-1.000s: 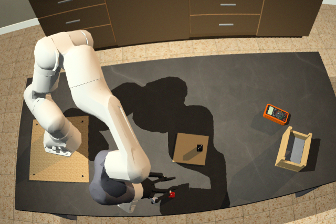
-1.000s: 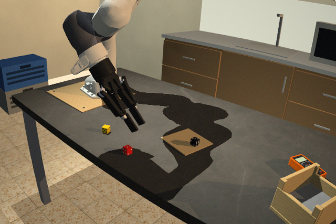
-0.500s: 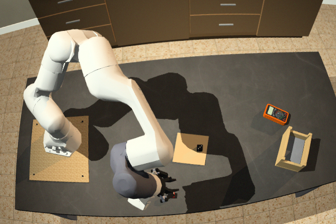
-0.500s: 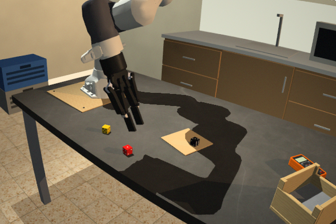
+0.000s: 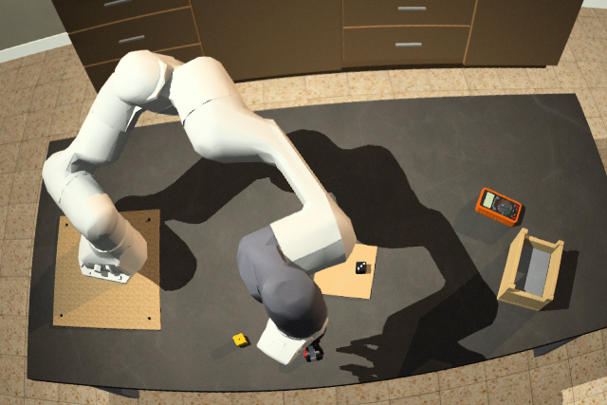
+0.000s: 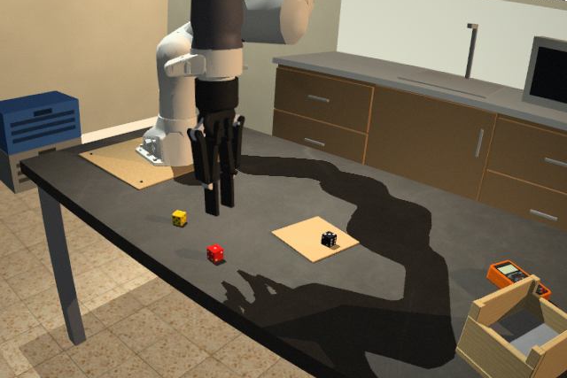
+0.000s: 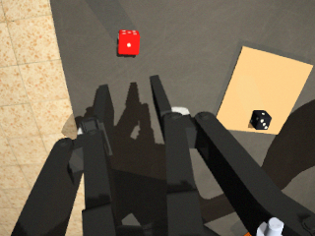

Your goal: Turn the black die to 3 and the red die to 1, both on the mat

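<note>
The red die (image 6: 214, 253) lies flat on the dark table near its front edge, off the mat; in the wrist view (image 7: 129, 42) its upward face shows one pip. The black die (image 6: 328, 238) sits flat on the tan mat (image 6: 314, 237), near the mat's right corner; it also shows in the overhead view (image 5: 361, 266) and the wrist view (image 7: 260, 120). The yellow die (image 6: 179, 218) lies on the table left of the red die. My gripper (image 6: 219, 209) hangs pointing straight down, well above the table roughly over the red die, fingers a little apart and empty.
An orange multimeter (image 5: 498, 206) and an open wooden box (image 5: 530, 268) stand at the table's right end. A blue case (image 6: 38, 122) stands beyond the left end. The table's front edge runs close by the red die.
</note>
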Motion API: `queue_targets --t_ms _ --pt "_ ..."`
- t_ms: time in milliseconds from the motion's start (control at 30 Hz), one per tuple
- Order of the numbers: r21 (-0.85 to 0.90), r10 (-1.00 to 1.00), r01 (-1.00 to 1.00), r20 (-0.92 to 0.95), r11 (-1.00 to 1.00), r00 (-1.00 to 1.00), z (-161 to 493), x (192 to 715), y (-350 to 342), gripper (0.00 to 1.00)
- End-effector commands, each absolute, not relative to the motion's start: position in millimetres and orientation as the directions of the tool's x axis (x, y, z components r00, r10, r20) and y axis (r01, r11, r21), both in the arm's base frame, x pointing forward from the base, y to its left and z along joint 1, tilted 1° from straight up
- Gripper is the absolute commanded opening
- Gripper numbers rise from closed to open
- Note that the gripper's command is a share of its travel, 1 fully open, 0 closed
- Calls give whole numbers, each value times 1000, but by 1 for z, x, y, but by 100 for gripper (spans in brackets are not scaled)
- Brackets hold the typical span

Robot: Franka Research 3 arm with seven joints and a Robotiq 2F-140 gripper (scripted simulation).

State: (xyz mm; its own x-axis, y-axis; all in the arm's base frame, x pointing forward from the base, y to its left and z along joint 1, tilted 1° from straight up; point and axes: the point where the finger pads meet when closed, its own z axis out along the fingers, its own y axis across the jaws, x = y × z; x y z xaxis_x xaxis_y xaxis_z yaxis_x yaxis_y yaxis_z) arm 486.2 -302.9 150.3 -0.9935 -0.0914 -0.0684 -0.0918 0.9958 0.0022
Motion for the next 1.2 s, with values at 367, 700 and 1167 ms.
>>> queue_targets --t_ms 367,700,1167 --pt "5 42 42 -8 999 -999 153 482 -301 100" --pt "11 -161 -161 1 987 -987 147 476 -304 100" --pt "20 -379 -379 6 925 -925 140 470 -306 100"
